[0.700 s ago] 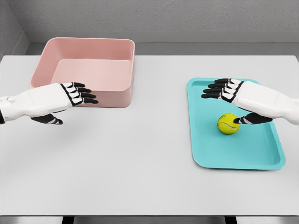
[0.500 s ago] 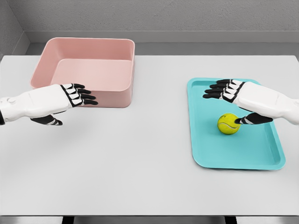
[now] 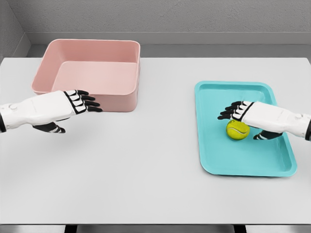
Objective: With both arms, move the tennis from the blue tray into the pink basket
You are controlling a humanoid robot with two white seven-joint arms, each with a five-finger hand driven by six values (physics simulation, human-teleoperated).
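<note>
right hand (image 3: 245,115) spread over ball (image 3: 237,130), not clamped | ball mid-tray (image 3: 214,92) | left hand (image 3: 73,102) spread at basket (image 3: 121,99) front wall | table (image 3: 146,165) bare between

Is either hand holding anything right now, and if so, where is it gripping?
Nothing is held. The right hand hovers over the tennis ball on the blue tray, fingers extended; the left hand is open.
</note>
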